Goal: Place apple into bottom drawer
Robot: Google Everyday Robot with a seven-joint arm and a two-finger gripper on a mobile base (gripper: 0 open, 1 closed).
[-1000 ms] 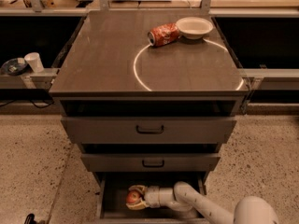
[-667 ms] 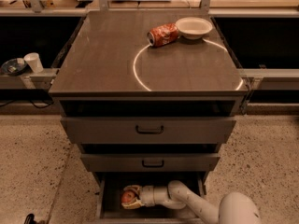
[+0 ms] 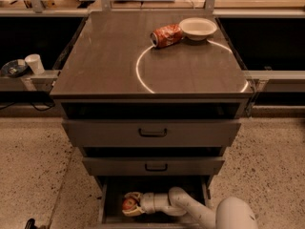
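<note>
The bottom drawer (image 3: 110,200) is pulled open below the two wider drawers, its inside dark. My gripper (image 3: 130,205) reaches into it from the right, low over the drawer's left half. Its fingers (image 3: 133,195) are opening around the apple (image 3: 128,204), a small red-orange ball with a yellowish patch. The apple sits inside the drawer space, close to its floor; I cannot tell whether it touches it. My white arm (image 3: 190,208) runs back to the lower right.
A crushed red soda can (image 3: 166,35) and a white bowl (image 3: 198,28) lie at the back of the cabinet top (image 3: 105,61). The top drawer (image 3: 152,132) and middle drawer (image 3: 152,166) are shut. A white cup (image 3: 34,63) stands on a ledge at left.
My gripper has moved left and a little deeper into the bottom drawer, carrying the apple with it. The arm is stretched further in.
</note>
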